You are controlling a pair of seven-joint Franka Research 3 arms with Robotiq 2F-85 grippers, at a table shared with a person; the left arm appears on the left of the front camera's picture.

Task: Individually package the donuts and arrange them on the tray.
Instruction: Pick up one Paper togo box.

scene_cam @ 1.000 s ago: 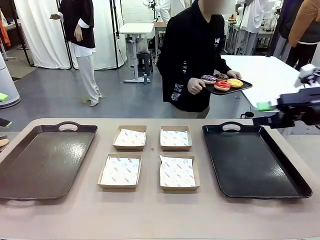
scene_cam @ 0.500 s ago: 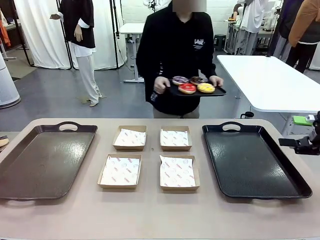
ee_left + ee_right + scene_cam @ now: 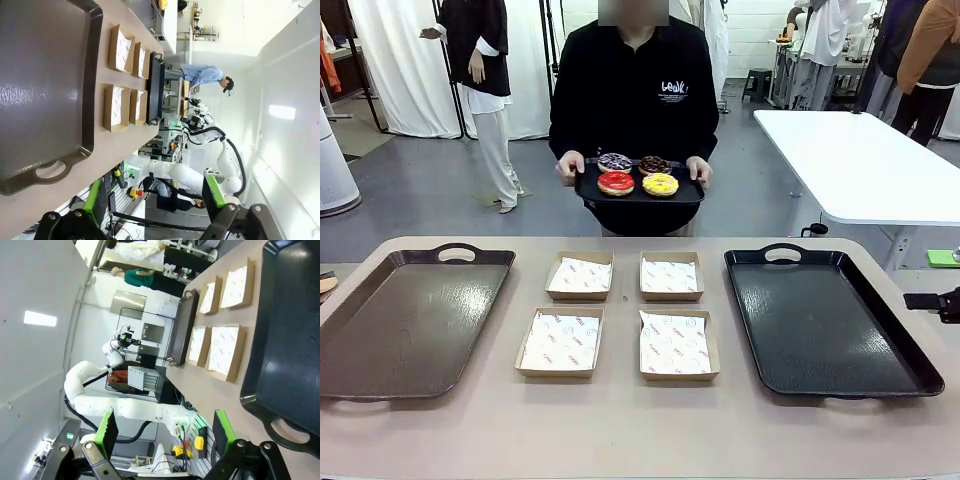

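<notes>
Front view: donuts — wrist views: left tool, right tool, spread.

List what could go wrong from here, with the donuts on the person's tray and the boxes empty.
1. The donuts sit loose on a small tray that the person holds in the air beyond the table; a tilt could slide them off.
2. The four boxes stand close together; the left gripper or right gripper, both open, might nudge a neighbour when lowering a donut.

Front view: fixed, near, facing across the worktop. Wrist views: rolled sideways, looking in from opposite worktop ends; all share the boxes.
</notes>
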